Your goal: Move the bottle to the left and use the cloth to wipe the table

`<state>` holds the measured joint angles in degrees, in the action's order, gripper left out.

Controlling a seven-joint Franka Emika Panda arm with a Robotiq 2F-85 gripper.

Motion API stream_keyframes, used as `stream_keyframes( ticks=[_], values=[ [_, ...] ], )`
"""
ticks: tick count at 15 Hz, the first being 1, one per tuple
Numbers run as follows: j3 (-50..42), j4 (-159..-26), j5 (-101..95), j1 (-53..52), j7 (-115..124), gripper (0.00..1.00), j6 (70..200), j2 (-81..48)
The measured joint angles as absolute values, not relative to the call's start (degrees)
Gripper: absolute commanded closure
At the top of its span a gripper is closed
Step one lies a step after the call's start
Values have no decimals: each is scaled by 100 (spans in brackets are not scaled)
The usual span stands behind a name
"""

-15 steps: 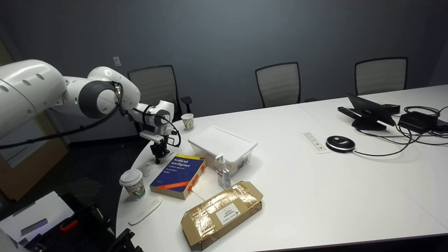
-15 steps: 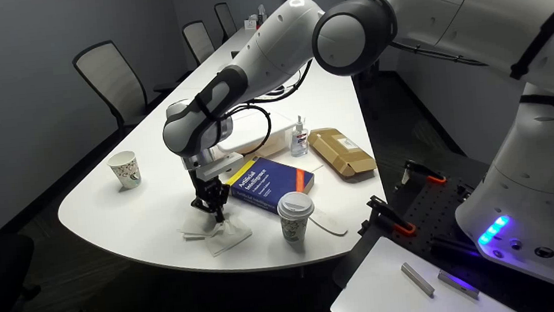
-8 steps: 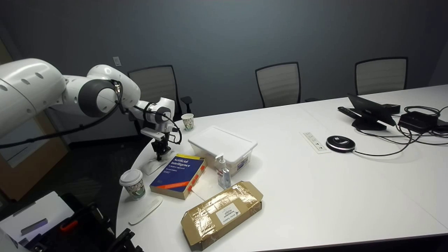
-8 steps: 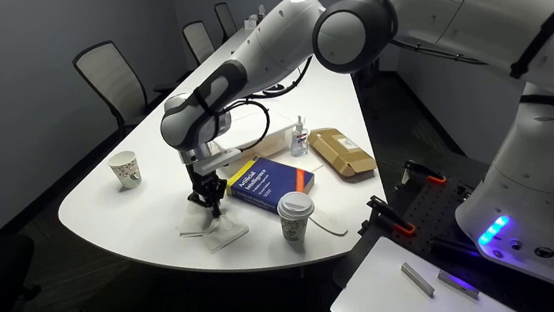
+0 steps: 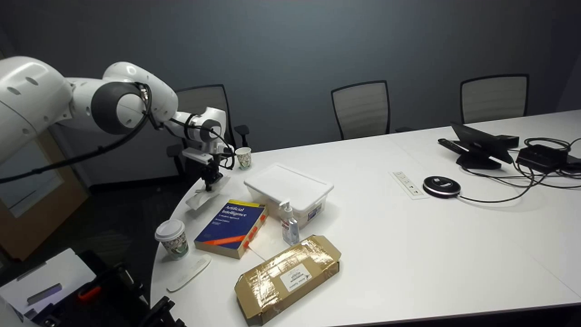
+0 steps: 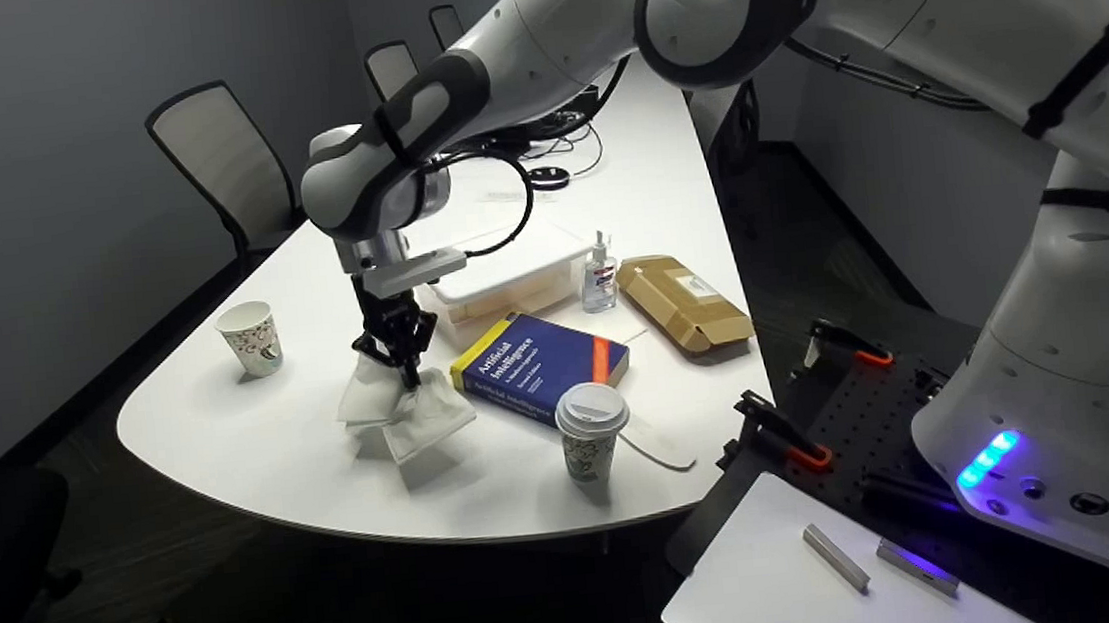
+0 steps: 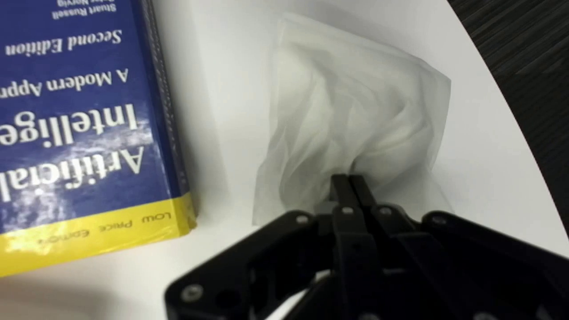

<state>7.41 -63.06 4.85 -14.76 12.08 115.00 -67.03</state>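
Note:
The white cloth (image 7: 351, 102) hangs bunched from my gripper (image 7: 349, 178), whose fingers are pinched together on its middle. In an exterior view the cloth (image 6: 424, 421) spreads below the fingertips, its near corner raised with a shadow under it on the white table (image 6: 224, 431). The gripper (image 5: 208, 187) is over the table's curved end, beside the blue book. The bottle (image 5: 289, 227), clear with a white pump top, stands upright between the lidded box and the cardboard box, away from the gripper. It also shows as the bottle (image 6: 600, 279) behind the book.
The thick blue book (image 6: 539, 363) lies close by the cloth. Around it stand a lidded paper cup (image 6: 591, 439), an open paper cup (image 6: 252, 340), a white-lidded plastic box (image 5: 290, 186) and a cardboard box (image 5: 288, 278). A flat white piece (image 5: 188, 272) lies near the lidded cup.
My arm has risen and shifted toward the open paper cup's side, carrying the cloth, which has come up off the table at least in part. The bottle and book have stayed put.

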Motion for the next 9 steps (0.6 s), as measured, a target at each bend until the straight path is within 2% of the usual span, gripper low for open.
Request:
stream_keyframes(
  ticks=[9],
  values=[
    [128, -8352, 533, -1503, 3401, 99, 11626, -5249]
  ],
)
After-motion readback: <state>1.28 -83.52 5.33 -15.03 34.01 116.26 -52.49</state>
